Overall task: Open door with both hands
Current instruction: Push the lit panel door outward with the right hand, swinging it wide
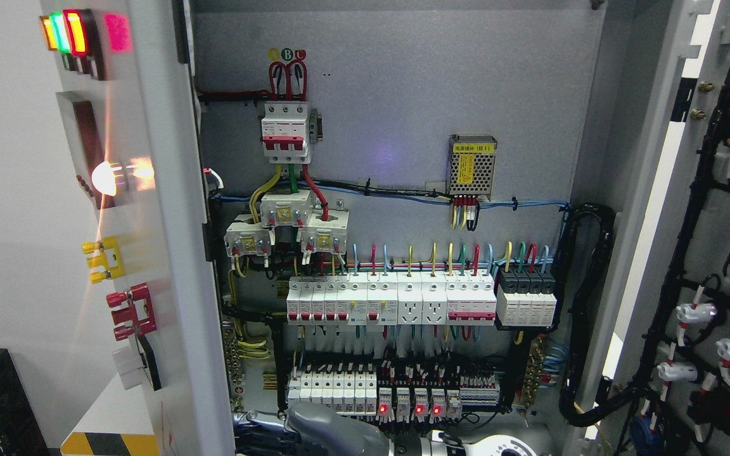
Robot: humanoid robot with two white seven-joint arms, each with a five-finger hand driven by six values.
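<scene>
One hand (324,429) low between open left door (149,253) and right door (713,209).

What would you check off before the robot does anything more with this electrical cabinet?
1. Right door swung open: ok, its wired inner face shows.
2. Left door open: ok, it stands edge-on with lamps lit.
3. Cabinet interior exposed: ok, breaker rows plainly visible.
4. Arm clear of wiring: cannot tell, it sits low at the bottom edge near the lower relays.
5. Hands free of the doors: cannot tell, fingers are visible low by the left door's edge.
6. Black cable bundle unsnagged: ok, it hangs loose at the hinge side.
</scene>
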